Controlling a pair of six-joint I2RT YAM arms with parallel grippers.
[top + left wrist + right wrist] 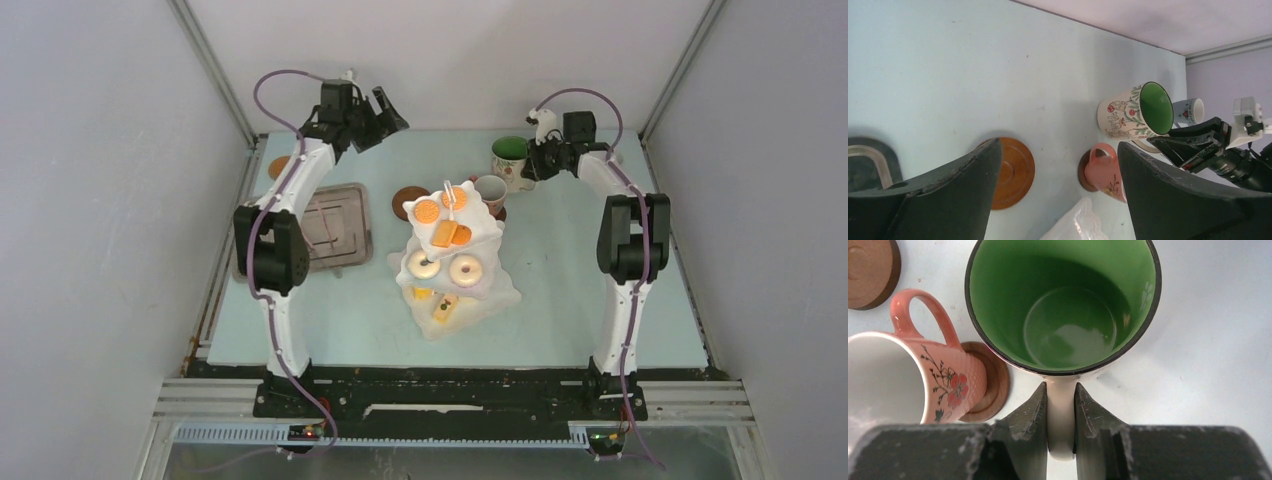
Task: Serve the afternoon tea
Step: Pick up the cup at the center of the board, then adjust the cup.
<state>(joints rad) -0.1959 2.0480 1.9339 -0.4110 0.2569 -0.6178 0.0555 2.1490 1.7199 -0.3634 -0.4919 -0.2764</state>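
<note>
The white three-tier stand (452,262) with donuts, orange biscuits and yellow cakes stands mid-table. My right gripper (535,160) is shut on the handle (1061,425) of the green-inside mug (1063,305), which is upright at the back (510,152). The pink mug (489,190) sits on a brown coaster (994,385) just left of it. A bare coaster (409,201) lies further left. My left gripper (385,115) is open and empty, high at the back left, looking down at that coaster (1015,172) and the pink mug (1104,170). A small pale mug (1190,110) stands to the right of the green one.
The grey metal tray (335,228) lies at the left, beside my left arm. Another brown coaster (277,167) shows partly behind that arm. Frame posts and walls close in the back corners.
</note>
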